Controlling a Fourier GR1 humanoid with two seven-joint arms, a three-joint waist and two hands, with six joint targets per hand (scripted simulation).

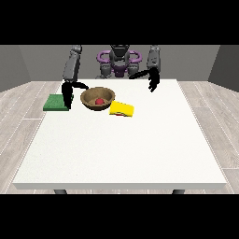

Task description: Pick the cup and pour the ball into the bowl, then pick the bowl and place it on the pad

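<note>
A brown bowl stands on the white table at the back left, with a small red ball inside it. Just right of the bowl a yellow cup lies on its side. A green pad lies at the table's left edge. The hand at the view's left hangs between the pad and the bowl, fingers pointing down, thumb stretched towards the bowl's rim; it holds nothing. The hand at the view's right hovers over the table's far edge, fingers relaxed and empty.
The robot's torso stands behind the table's far edge. The white table top stretches wide in front of the bowl and cup towards the near edge. Grey wood floor surrounds the table.
</note>
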